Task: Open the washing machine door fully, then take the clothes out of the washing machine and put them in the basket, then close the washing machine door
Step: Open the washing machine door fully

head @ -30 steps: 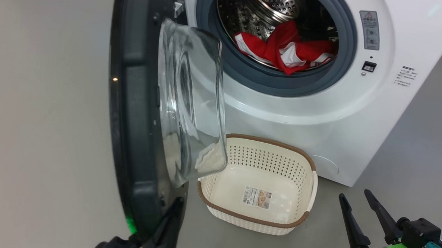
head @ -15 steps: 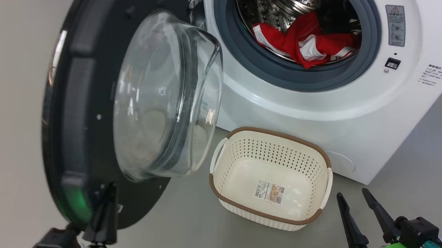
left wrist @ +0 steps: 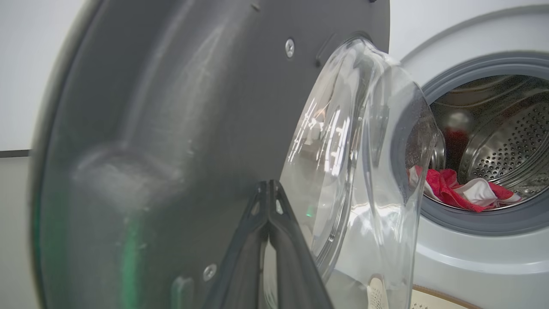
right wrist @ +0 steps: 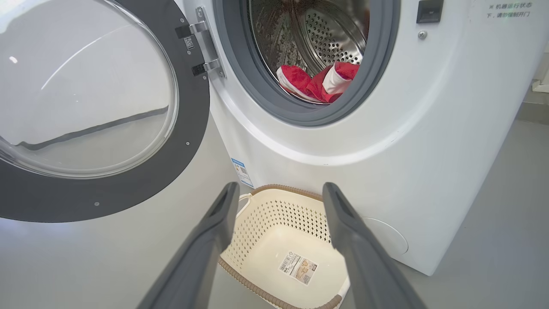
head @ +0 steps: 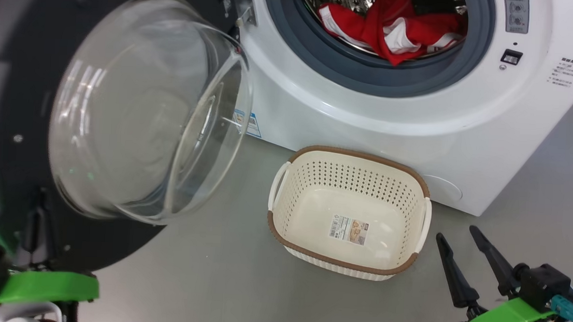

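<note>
The washing machine door (head: 138,111) stands swung out at the left of the head view, its glass bowl bulging toward the middle of the frame. In the left wrist view the left gripper (left wrist: 269,193) has its fingers pressed together into one narrow wedge, lying along the door's grey inner face near the edge of the glass. I cannot tell whether it is actually touching.

That is the first worry. A thin closed tip on a smooth panel has little purchase. If it slides off, the door may drift back across the opening of the washing machine (head: 366,111).

The clothes (head: 393,32), red with white panels, lie in the drum at the top of the head view, one fold hanging over the grey gasket (head: 348,67). The right gripper (head: 457,234) waits at the lower right, fingers spread wide and holding nothing.

A reach from there has to clear the gasket lip. A door swinging back would catch that arm.

The garments look tangled, so a pinch on one fold could drag the bundle out unevenly, or leave part of it behind.

The basket (head: 359,155) sits empty on the floor (head: 214,274), just in front of the machine and below the opening. It looks light. Loose cloth trailing from the fingers could fall outside its rim or knock it askew.
</note>
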Robot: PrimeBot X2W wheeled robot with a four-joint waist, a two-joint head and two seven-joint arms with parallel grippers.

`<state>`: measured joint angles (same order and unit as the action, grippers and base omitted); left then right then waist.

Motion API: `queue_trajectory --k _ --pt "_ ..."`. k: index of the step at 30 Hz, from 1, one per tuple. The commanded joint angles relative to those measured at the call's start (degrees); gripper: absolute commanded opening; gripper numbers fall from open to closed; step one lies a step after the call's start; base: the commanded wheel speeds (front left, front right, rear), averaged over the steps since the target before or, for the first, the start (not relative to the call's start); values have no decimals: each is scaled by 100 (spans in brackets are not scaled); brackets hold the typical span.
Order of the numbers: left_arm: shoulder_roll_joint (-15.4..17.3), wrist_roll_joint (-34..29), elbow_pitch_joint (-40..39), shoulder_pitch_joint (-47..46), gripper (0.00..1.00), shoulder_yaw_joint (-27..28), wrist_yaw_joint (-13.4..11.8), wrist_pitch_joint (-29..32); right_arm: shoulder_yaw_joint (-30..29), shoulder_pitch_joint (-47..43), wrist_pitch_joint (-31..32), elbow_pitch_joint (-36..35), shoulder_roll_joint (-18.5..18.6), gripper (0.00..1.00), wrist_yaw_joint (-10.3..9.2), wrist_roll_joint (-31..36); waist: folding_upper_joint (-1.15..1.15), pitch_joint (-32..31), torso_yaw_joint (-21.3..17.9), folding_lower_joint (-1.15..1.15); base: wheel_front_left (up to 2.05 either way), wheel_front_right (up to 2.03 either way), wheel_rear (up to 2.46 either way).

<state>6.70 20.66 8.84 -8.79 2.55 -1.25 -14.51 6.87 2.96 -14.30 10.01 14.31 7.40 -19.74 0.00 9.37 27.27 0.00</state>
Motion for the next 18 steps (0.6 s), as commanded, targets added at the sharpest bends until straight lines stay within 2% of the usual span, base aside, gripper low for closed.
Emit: queue_trajectory --k 1,18 --pt "220 -67 16 -365 0 504 25 -49 172 247 -70 -130 81 100 9 62 0 92 -87 0 0 0 0" --pt "382 -536 1033 -1124 0 1772 332 -49 207 406 -70 -117 172 100 9 47 0 329 -282 0 0 0 0"
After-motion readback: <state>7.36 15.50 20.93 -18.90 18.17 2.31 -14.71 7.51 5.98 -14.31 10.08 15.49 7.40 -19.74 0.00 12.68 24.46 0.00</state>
